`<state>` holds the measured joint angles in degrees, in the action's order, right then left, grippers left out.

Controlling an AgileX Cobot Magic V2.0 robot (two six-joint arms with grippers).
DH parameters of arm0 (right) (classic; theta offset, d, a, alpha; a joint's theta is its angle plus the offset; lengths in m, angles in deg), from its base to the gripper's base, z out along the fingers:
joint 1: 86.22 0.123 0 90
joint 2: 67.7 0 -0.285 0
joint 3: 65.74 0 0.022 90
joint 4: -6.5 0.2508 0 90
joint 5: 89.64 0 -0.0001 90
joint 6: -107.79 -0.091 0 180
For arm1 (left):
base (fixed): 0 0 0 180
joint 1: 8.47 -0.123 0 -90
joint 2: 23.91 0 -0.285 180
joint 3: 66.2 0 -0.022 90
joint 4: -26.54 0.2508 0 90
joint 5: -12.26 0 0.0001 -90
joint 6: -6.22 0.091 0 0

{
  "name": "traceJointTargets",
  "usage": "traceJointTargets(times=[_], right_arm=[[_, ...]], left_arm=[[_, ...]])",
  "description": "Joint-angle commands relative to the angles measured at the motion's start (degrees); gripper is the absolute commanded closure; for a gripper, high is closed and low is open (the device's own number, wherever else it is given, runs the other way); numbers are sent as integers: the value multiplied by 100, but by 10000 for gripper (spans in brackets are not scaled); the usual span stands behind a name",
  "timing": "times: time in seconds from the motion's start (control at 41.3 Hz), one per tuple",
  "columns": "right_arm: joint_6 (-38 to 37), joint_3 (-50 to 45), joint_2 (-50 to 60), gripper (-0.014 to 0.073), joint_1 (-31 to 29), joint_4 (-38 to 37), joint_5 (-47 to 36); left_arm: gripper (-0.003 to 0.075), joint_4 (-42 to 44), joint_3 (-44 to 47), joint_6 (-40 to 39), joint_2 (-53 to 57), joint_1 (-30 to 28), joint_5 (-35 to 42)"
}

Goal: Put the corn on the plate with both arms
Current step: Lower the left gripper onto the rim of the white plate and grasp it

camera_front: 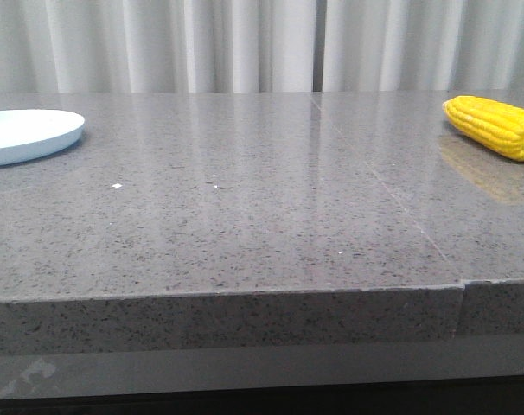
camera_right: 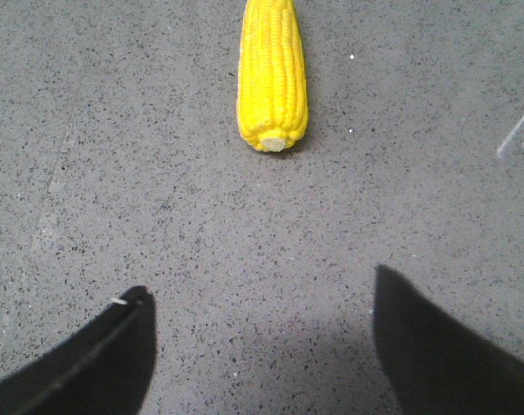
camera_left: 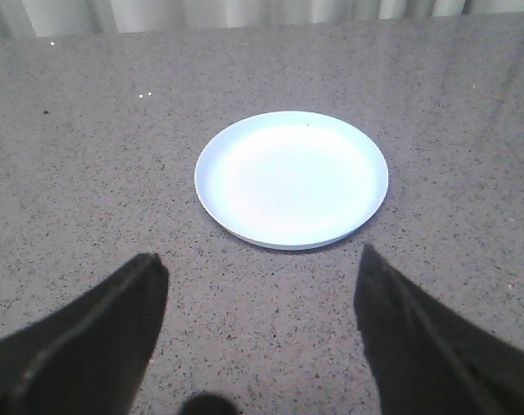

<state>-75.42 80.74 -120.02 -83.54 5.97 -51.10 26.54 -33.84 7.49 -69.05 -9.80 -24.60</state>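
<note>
**Corn and plate at opposite ends of the worktop, both claws wide and empty**

Front view: a grey speckled stone worktop (camera_front: pixel 245 207) fills the frame, with pale curtains (camera_front: pixel 245 43) hanging behind it. The plate (camera_front: pixel 24 134), pale blue-white and shallow, sits at the far left and is partly cut off by the frame edge. The corn (camera_front: pixel 495 126) lies on its side at the far right, also clipped by the edge, with a faint yellow reflection in the polished surface just in front of it. The two are well apart, with bare stone between them. A thin seam runs across the stone on the right side. Neither arm shows here.

Left wrist view: the left claw (camera_left: pixel 260 333) is spread wide, its two dark fingers (camera_left: pixel 98 337) framing bare stone and holding nothing. The plate (camera_left: pixel 291 179) lies whole in view beyond the fingertips, apart from them and with nothing on it.

Right wrist view: the right claw (camera_right: pixel 260 341) is likewise wide apart and empty, its black fingers (camera_right: pixel 435 346) over bare stone. The corn (camera_right: pixel 272 73) rests on the worktop (camera_right: pixel 115 173) beyond the fingertips, its pale cut end pointing toward the claw and its far end running out of frame. It touches neither finger.
</note>
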Motion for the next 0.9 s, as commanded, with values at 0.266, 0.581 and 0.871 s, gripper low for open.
traceJointTargets(times=[0.266,0.581,0.871], right_arm=[[73,193,-29,-22,-31,-12,-342],[73,193,-29,-22,-31,-12,-342],[73,193,-29,-22,-31,-12,-342]], left_arm=[[208,0,-516,-2,-1040,5,124],[208,314,-1182,-2,-2374,-48,146],[208,-557,-2037,508,-3501,-914,-362]])
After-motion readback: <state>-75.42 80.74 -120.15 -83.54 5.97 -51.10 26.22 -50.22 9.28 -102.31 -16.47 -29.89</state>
